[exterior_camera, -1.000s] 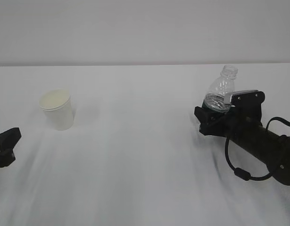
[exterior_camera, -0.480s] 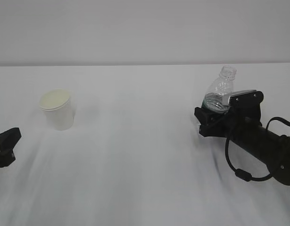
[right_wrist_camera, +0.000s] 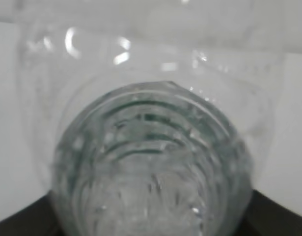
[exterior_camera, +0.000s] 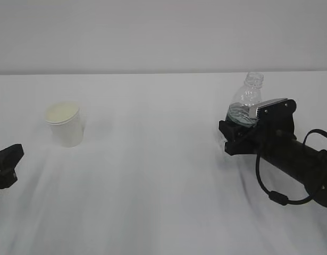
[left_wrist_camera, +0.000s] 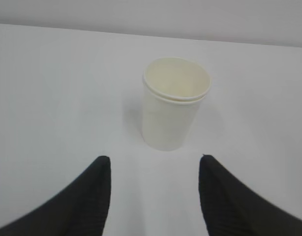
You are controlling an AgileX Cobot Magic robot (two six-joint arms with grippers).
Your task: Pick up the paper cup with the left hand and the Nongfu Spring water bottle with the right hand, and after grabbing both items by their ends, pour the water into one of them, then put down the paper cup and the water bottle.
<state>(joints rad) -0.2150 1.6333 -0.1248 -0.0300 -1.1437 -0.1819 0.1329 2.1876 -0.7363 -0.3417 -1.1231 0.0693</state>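
Right tool (exterior_camera: 243,130): its jaws sit around the lower body of the Nongfu Spring water bottle and press on it. The black arm reaches in low from the right edge of the exterior view, with a looped cable hanging beneath it.
Nongfu Spring water bottle (exterior_camera: 248,101): clear, ribbed, no cap, leaning a little to the right, its neck and upper body rising above the tool. The right wrist view is filled by its ribbed wall (right_wrist_camera: 151,167), seen from very close, with a hint of dark green in it. Whether its base rests on the table is hidden by the tool.
Water: cannot be made out through the blur and reflections.
Left tool (left_wrist_camera: 153,191): jaws apart and empty, two dark ribbed fingers (left_wrist_camera: 99,184) low in the left wrist view. In the exterior view only its black tip (exterior_camera: 5,164) shows at the left edge.
Paper cup (left_wrist_camera: 174,103): upright on the table, mouth up, cream inside, straight ahead of the left tool and clear of both fingers. In the exterior view it (exterior_camera: 65,123) stands on the left half, well apart from the bottle.
Table (exterior_camera: 152,175): plain white, running back to a pale wall.
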